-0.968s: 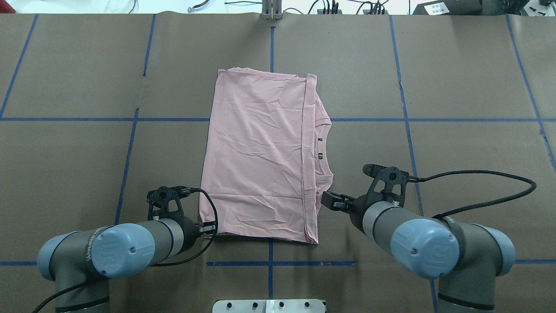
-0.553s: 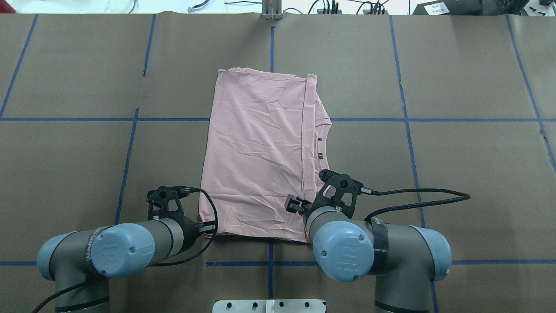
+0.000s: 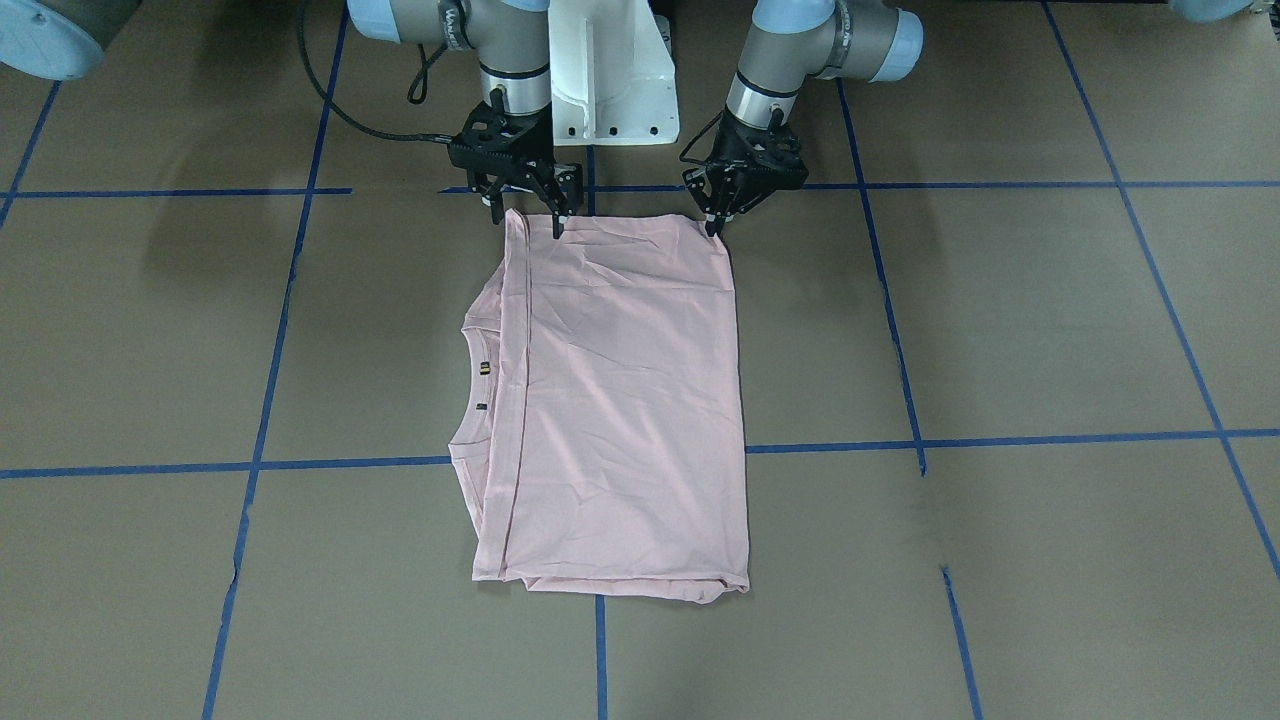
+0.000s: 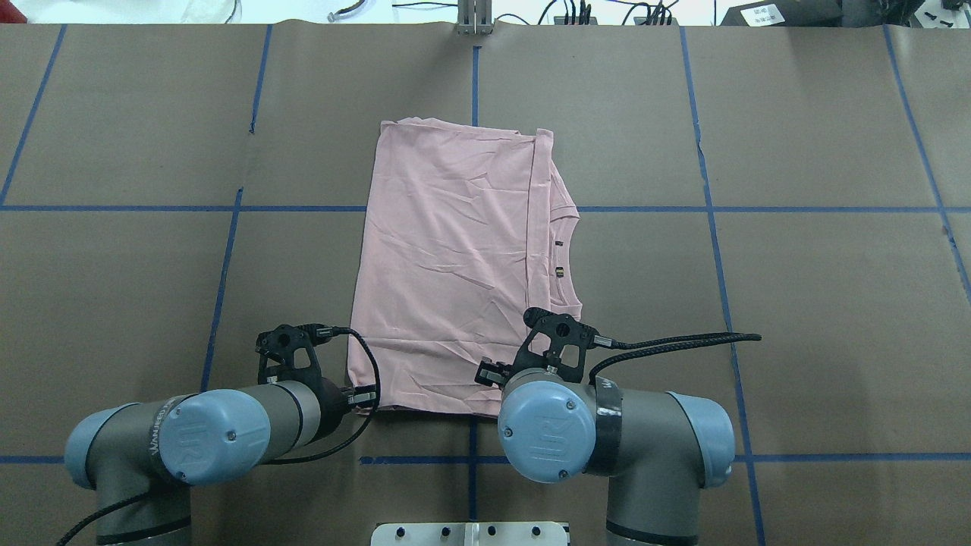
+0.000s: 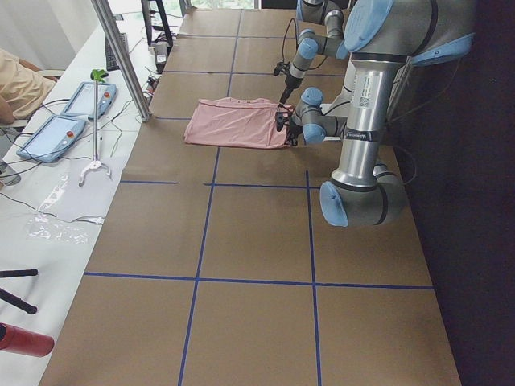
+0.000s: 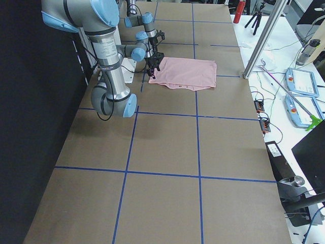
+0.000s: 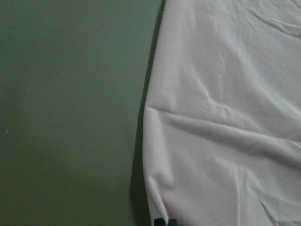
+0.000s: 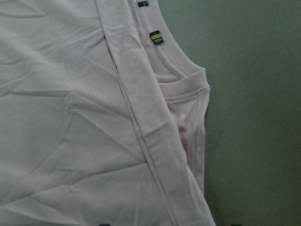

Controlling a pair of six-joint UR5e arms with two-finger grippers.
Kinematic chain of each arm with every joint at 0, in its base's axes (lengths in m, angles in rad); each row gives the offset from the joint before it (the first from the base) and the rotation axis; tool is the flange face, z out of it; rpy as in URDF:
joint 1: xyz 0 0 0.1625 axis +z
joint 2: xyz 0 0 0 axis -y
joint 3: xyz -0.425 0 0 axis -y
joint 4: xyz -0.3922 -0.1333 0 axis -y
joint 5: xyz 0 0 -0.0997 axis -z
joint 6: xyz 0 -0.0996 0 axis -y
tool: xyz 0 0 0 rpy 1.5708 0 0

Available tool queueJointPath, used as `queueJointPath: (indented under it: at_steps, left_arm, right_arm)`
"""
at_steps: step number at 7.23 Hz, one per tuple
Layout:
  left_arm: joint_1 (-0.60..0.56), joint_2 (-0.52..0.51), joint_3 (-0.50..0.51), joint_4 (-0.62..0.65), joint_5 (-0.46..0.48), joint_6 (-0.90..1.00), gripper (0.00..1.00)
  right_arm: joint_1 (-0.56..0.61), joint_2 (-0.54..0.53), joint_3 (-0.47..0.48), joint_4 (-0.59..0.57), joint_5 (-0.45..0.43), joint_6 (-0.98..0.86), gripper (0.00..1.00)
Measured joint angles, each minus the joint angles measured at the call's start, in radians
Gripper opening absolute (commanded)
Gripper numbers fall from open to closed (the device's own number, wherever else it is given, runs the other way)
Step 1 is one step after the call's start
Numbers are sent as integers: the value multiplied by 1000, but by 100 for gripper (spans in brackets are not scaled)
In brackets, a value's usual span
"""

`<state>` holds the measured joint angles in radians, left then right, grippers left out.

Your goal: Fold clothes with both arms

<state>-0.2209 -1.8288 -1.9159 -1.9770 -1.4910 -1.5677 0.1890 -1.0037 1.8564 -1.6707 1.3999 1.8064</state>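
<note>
T-shirt (image 4: 455,265) plain pale pink, no print showing. Two tiny tags (image 8: 156,37) at its 3 o'clock edge in the overhead view: dark with yellow stripes. Table cover (image 4: 819,303) brown, blue tape grid (image 4: 114,208). Left arm (image 4: 288,409) and right arm (image 4: 645,428) grey metal, light-blue caps. Left gripper (image 3: 714,226) and right gripper (image 3: 527,222) black. Pedestal (image 3: 610,80) white.

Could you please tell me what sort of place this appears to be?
Probably a robotics lab: the left arm and right arm stand at a table gridded with blue tape, with teach pendants on a side bench.
</note>
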Motion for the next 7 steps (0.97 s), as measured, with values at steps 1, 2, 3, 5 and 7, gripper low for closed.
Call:
queueJointPath:
  at_steps: [1,2,3,5,7]
  left_arm:
    - [0,-1,0,0,0,0,0]
    - [0,-1,0,0,0,0,0]
    - [0,-1,0,0,0,-1,0]
    - [0,-1,0,0,0,-3,0]
    - [0,-1,0,0,0,-3,0]
  right_arm:
    - [0,17,-18,-11,3,-1,77]
    - [0,24,-33,-13,4,0,76]
    - [-1,27,-49,-10,4,3,76]
    - [-6,30,-76,-6,3,9,77]
    - [-20,31,-87,-4,2,12,77]
